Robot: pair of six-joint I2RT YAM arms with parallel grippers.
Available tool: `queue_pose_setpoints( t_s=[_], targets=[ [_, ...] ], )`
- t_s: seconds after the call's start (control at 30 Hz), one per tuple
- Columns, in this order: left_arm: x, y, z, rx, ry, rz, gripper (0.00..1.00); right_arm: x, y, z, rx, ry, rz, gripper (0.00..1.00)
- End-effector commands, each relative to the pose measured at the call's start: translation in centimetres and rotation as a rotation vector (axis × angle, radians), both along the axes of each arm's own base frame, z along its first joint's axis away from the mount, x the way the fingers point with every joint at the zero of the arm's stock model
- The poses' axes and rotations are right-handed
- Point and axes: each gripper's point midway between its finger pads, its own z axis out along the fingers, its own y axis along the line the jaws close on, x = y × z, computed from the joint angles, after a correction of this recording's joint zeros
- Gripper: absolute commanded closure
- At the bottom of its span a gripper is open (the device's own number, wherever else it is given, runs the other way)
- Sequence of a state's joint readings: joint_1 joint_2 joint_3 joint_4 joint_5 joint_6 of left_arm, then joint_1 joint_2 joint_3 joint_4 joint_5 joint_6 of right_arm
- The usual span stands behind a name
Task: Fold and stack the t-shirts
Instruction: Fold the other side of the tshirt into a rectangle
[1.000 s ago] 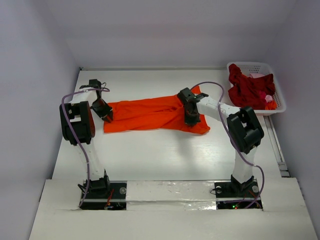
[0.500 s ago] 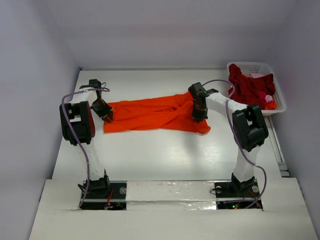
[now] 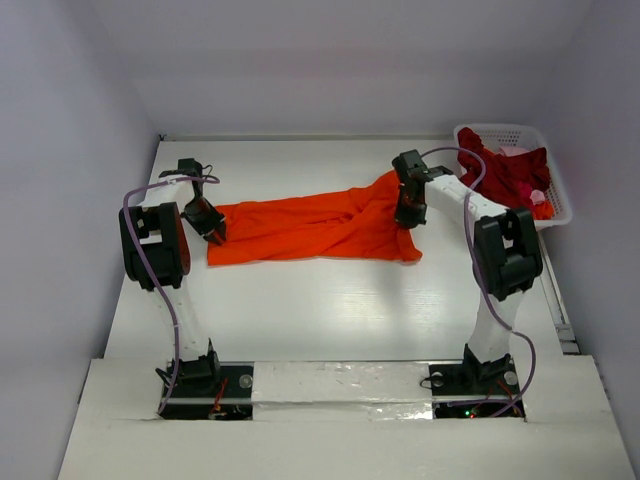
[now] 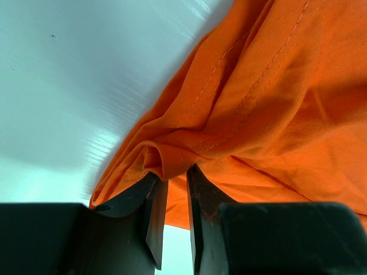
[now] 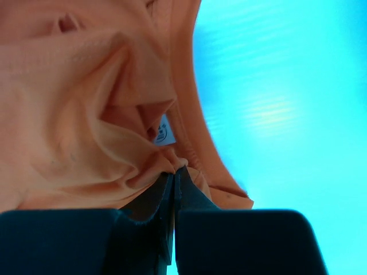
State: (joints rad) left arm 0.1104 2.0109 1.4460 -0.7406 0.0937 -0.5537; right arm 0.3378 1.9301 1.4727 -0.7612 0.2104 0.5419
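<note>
White tabletop point(image 3: 300, 320) between pale walls, with bright orange cloth t-shirt point(image 3: 300, 230) stretched across mid-frame. Left gripper point(image 4: 174, 176) part open at a bunched edge fold at centre-left; right gripper point(image 5: 174, 171) pressed tight on cloth beside the small white neck tag point(image 5: 162, 133), right of centre. Risks: thin pinches slipping under tension, uneven pull twisting the shirt. White plastic lattice basket point(image 3: 556, 205) of dark red shirts point(image 3: 500, 178) at upper right, near the right arm, probably a snag hazard.
</note>
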Motion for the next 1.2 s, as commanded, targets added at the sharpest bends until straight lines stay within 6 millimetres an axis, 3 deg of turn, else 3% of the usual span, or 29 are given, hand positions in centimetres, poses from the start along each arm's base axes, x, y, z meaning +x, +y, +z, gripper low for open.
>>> queue_pose_setpoints(
  t_s=[0.0,0.23,0.6,0.93,1.0,1.1,1.13,1.17],
  targets=[
    [0.3,0.2,1.7,0.019,-0.045,-0.013,0.84,2.0,-0.8,1.9,-0.014,-0.057,-0.010,1.00],
    [0.3,0.1,1.6,0.017,-0.044,-0.012,0.84,2.7,-2.1,1.3,-0.025,-0.040,-0.036,1.00],
    [0.4,0.2,1.6,0.017,-0.042,-0.013,0.84,3.1,-5.7,1.1,-0.046,-0.035,-0.117,1.00],
    [0.7,0.2,1.7,0.016,-0.045,-0.012,0.84,2.6,-4.8,0.1,-0.005,0.003,-0.084,1.00],
    [0.8,0.2,1.8,0.016,-0.048,-0.012,0.84,2.4,-4.4,0.2,0.021,0.001,-0.066,0.94],
    [0.8,0.2,1.8,0.017,-0.048,-0.010,0.84,2.3,-4.2,0.4,0.035,-0.006,-0.058,0.68],
    [0.8,0.2,1.8,0.018,-0.050,-0.010,0.84,2.3,-4.2,0.6,0.035,-0.011,-0.059,0.52],
    [0.8,0.2,1.8,0.017,-0.048,-0.010,0.84,2.2,-4.3,0.7,0.033,-0.012,-0.063,0.45]
  ],
)
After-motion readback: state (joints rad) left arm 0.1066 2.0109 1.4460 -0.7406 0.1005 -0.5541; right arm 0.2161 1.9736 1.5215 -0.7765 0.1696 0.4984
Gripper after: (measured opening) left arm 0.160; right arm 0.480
